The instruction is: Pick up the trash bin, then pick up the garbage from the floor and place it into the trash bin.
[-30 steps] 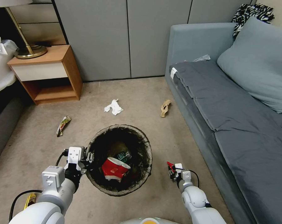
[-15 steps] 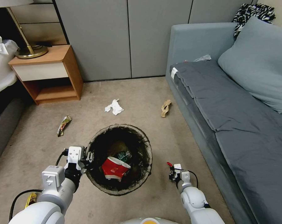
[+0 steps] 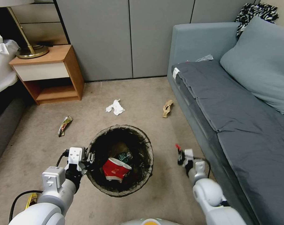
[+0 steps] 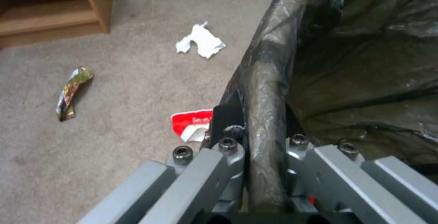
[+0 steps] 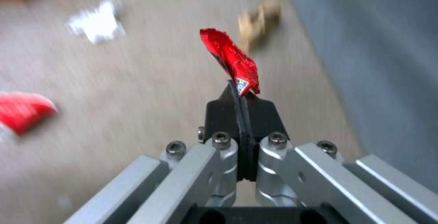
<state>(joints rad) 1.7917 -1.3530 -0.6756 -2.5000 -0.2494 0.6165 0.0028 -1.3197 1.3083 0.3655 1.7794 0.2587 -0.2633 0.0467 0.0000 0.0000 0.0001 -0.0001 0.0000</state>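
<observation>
Keeping the left claw (image 4: 267, 138) clamped on the trash bin (image 3: 149, 150) rim, carrying the red scrap (image 5: 232, 59), pinched in the closed right claw (image 5: 242, 94), fully above the opening before releasing.

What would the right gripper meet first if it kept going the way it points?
Probably bare carpet. The right gripper, shut on a red scrap, points forward and down past the sofa; brown paper lies near that line farther on, but depth is unclear.

Right gripper (image 3: 180, 152) with red scrap (image 3: 178, 146), now farther forward and nearer the sofa (image 3: 242, 125).
</observation>
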